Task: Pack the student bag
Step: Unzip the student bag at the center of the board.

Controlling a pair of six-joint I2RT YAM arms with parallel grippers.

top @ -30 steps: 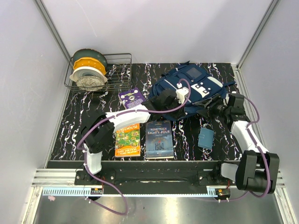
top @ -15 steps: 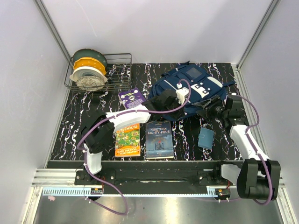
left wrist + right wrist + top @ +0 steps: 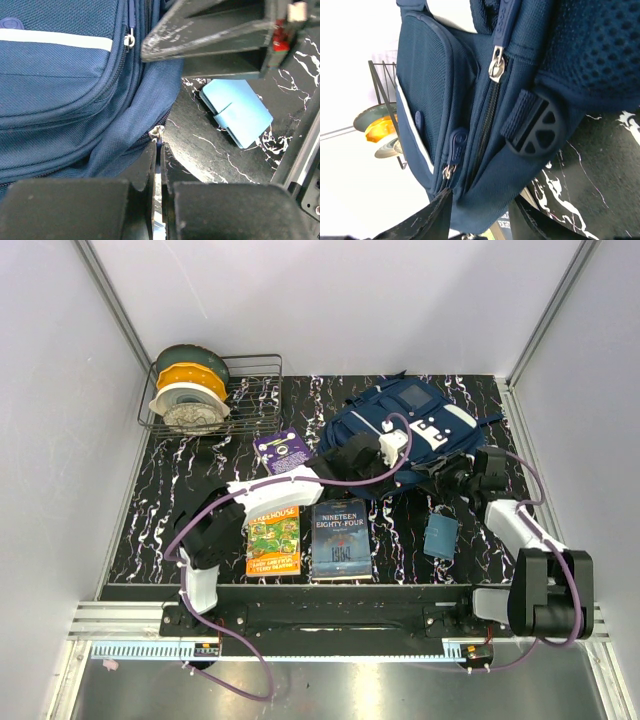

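The navy student bag [image 3: 400, 425] lies at the back right of the table. My left gripper [image 3: 405, 475] is at its near edge, shut on a zipper pull [image 3: 157, 133] of the bag [image 3: 65, 85]; its tips [image 3: 160, 150] are pressed together just below the slider. My right gripper [image 3: 448, 475] is at the bag's near right corner. In the right wrist view it [image 3: 482, 220] is open, its fingers [image 3: 427, 222] on either side of the bag's lower edge [image 3: 490, 185], just under another zipper pull [image 3: 455, 147]. The right fingers [image 3: 215, 30] also show in the left wrist view.
A teal pouch [image 3: 440, 535] lies near the right gripper, also in the left wrist view [image 3: 237, 112]. Two books [image 3: 273, 540] [image 3: 341, 538] lie at the front. A purple book [image 3: 281, 450] is beside the left arm. A wire rack [image 3: 245, 390] with plates and bowls stands back left.
My right gripper has moved left, in toward the bag's near right corner, and its forearm has swung. The left arm and the bag have not visibly moved.
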